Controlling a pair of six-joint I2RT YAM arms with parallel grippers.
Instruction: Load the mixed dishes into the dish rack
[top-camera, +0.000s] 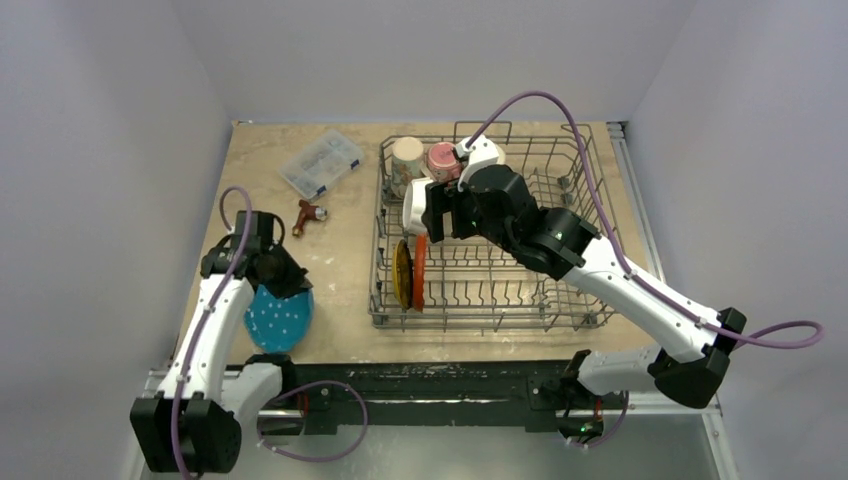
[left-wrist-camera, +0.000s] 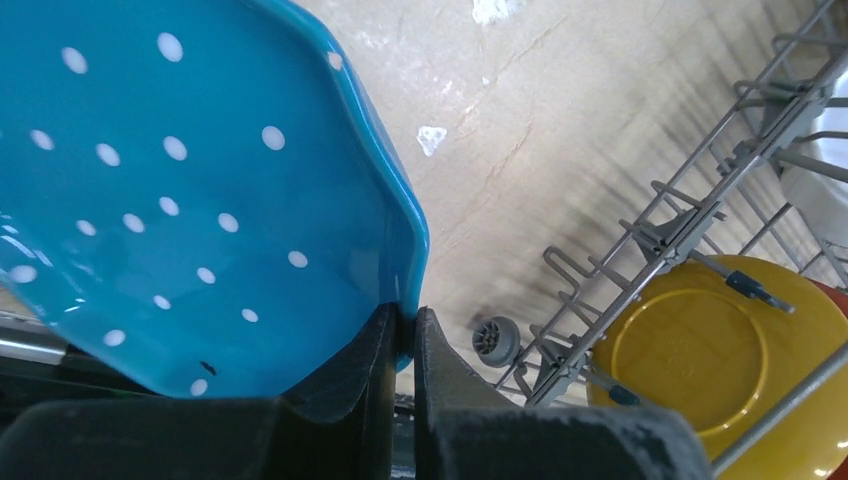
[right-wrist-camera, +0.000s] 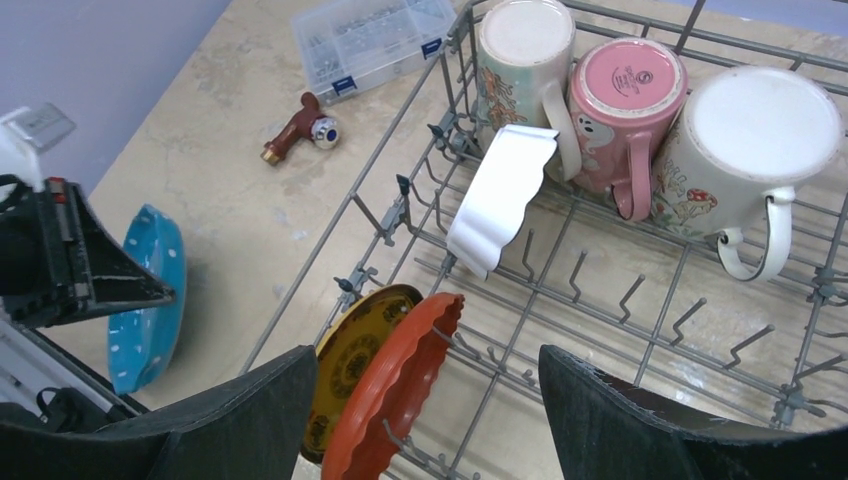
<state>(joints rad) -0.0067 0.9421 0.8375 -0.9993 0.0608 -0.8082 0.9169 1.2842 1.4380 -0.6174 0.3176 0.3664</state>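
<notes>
Left gripper (left-wrist-camera: 402, 325) pinches the blue dotted plate (left-wrist-camera: 180, 200) by its rim, jaws almost closed, left of the dish rack (top-camera: 379, 262) and outside it; swing it edge-on into a free slot beside the orange plate (right-wrist-camera: 395, 400), minding the empty, wide-open right gripper (right-wrist-camera: 430, 380) above.

The left arm (top-camera: 205, 330) stands up from its base at the near left corner, elbow bent. Its wrist turns the left tool (left-wrist-camera: 405, 318) to the right, fingers pinched almost together on the rim of the blue plate (left-wrist-camera: 200, 200). The right arm (top-camera: 640, 295) reaches far forward and to the left, elbow sharply bent, with the wrist tipped downward. The right tool (right-wrist-camera: 428, 355) hangs with its fingers spread wide, gripping nothing.
</notes>
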